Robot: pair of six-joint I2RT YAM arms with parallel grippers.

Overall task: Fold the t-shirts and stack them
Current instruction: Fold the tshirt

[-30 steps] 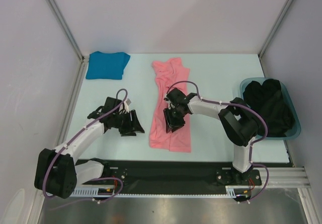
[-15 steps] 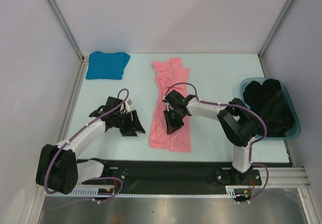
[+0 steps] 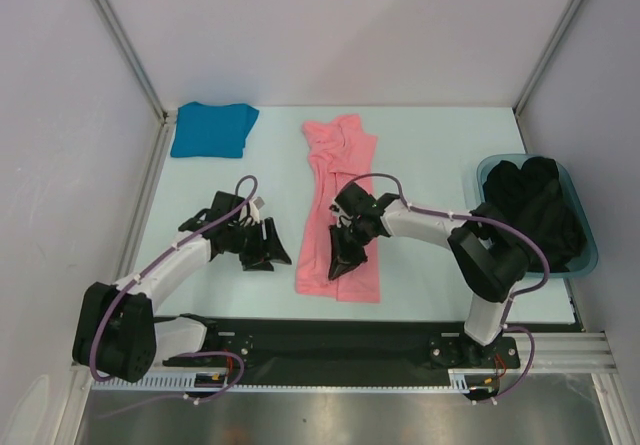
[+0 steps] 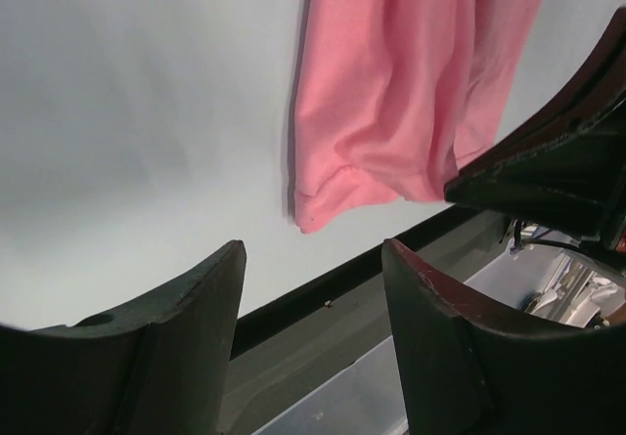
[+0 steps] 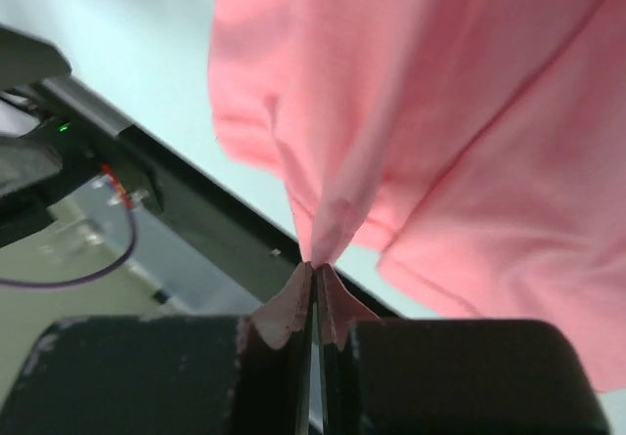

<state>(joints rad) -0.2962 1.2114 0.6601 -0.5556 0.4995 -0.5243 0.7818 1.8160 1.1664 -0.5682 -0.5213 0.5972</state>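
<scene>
The salmon pink t-shirt (image 3: 341, 165) lies as a long narrow strip down the middle of the table, also seen in the left wrist view (image 4: 391, 93) and the right wrist view (image 5: 440, 112). My right gripper (image 3: 346, 256) sits over its lower left part, shut on a small peak of pink fabric (image 5: 318, 264) that is pulled up from the cloth. My left gripper (image 3: 264, 248) hovers to the left of the shirt, open and holding nothing (image 4: 313, 249); the shirt's near corner lies beyond its fingers. The teal-blue t-shirt (image 3: 212, 130) rests folded at the far left corner.
A translucent teal tub (image 3: 588, 255) holding dark clothes (image 3: 535, 210) stands at the right edge. The black rail (image 3: 330, 337) of the arm bases runs along the near edge. White walls with metal posts enclose the table.
My right gripper has closed onto the pink fabric and shifted a little toward the near edge, lifting a pinch of cloth. The left gripper has opened slightly and barely moved.
</scene>
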